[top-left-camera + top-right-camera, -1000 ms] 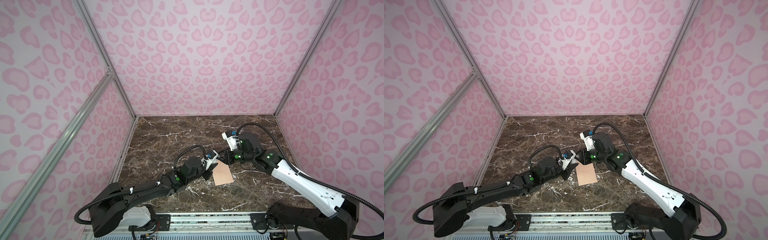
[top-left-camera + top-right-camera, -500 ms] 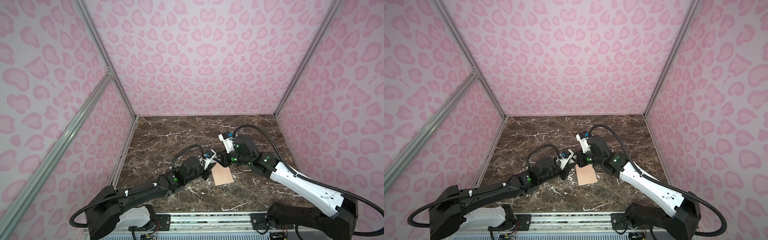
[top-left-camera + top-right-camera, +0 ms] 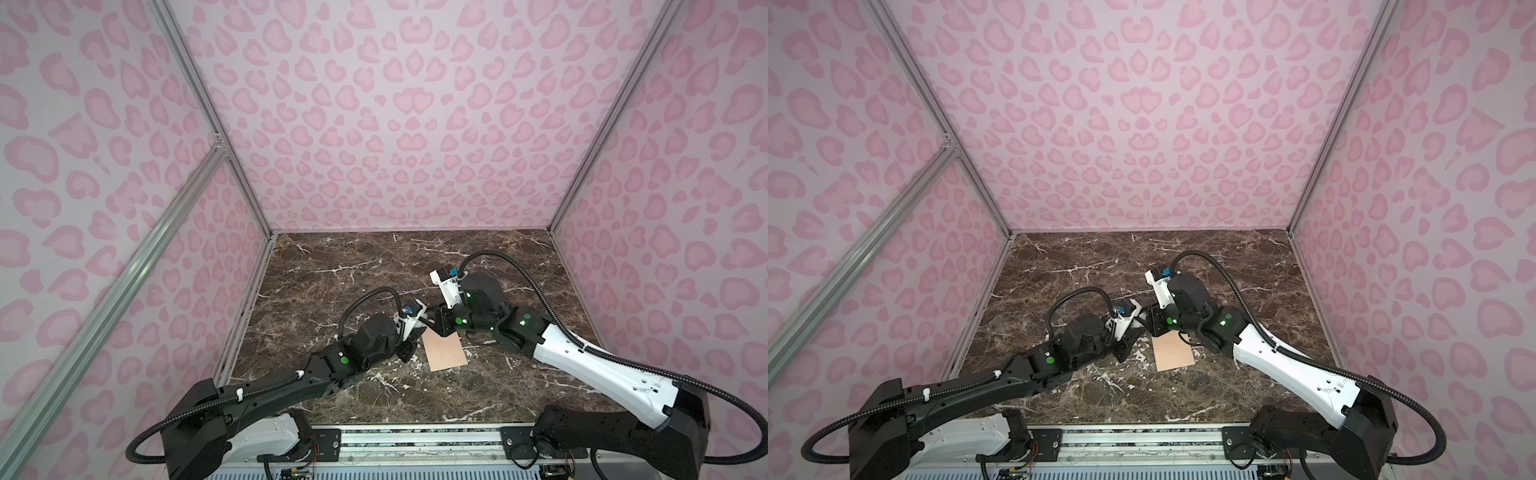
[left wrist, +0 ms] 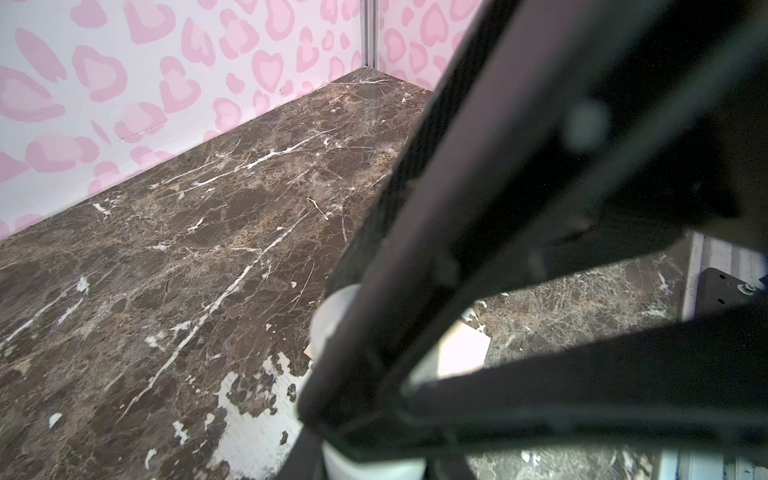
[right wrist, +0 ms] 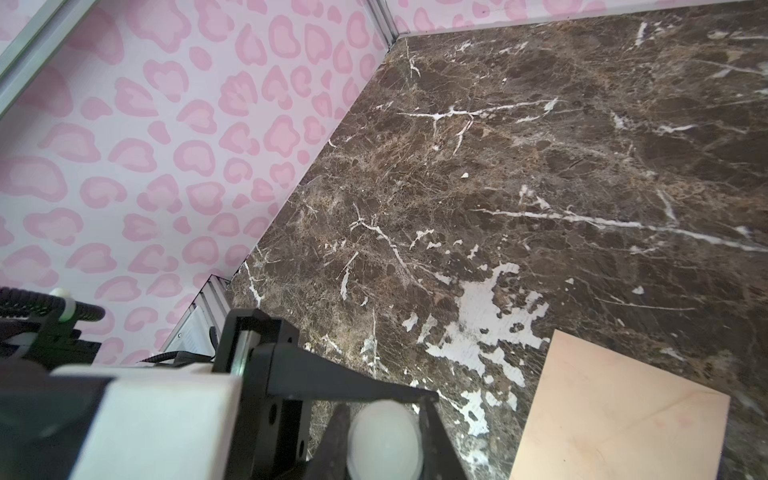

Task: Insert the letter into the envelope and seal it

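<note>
Change since earlier: both wrists are drawn closer together above the far left corner of the envelope (image 3: 444, 351), the right arm being swung leftward; the envelope itself is left where it lay.
Position: the envelope is laid flat near the middle of the marble tabletop (image 3: 374, 270), peach face up. Faint slanting fold lines are seen on it in the right wrist view, and no flap is raised.
Contents: no letter is seen in any view; it is judged to be inside already, though this cannot be confirmed.
Handling: the envelope is judged light, thin and limp, and apt to slide on the polished stone. No edge is offered to a pinch from above, so a corner or the flap edge is best teased up while the body is pinned down.
Sealing tool: the glue-stick tube (image 5: 382, 444) is small, white, rigid and smooth; it is judged liable to twist or slip under a light grip.
Grip, right: the right gripper (image 5: 384, 411) is closed on the rounded white end of the tube.
Grip, left: the left gripper (image 3: 426, 326) is brought to the same tube from the opposite side and appears clamped on it, though much is hidden by blurred dark parts in the left wrist view.
Pose, left: the arm is stretched low from the near left base, with its white camera housing turned upward.
Pose, right: the elbow is folded and the wrist is turned back toward the middle.
</note>
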Available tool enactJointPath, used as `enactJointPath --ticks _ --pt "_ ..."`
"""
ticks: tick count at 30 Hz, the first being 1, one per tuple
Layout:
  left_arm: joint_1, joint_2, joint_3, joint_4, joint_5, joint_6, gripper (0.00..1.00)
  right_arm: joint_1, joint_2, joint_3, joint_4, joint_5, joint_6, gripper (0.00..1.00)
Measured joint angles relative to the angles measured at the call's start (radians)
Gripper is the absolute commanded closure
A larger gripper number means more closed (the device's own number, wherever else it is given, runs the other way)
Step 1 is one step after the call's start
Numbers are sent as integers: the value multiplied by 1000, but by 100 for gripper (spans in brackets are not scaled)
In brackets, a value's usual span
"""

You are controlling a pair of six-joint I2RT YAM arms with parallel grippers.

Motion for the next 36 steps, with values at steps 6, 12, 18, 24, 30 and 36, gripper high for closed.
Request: enactJointPath --ticks 6,12,18,24,30,36 --pt "0 0 -2 32 3 26 96 -8 0 60 -79 6 -26 78" --pt "-1 5 -16 96 11 48 96 -21 0 101 -139 6 -49 68" --pt "-5 13 -25 166 51 52 96 -27 -6 124 -168 13 -52 59" --pt "-5 16 -32 193 66 51 96 -55 -34 131 -174 14 -54 53" --pt "-3 3 -39 158 41 27 96 -122 -108 98 -169 57 -50 50" --pt "12 -16 -24 -16 -65 -60 92 -204 -193 -26 -143 113 -43 50"
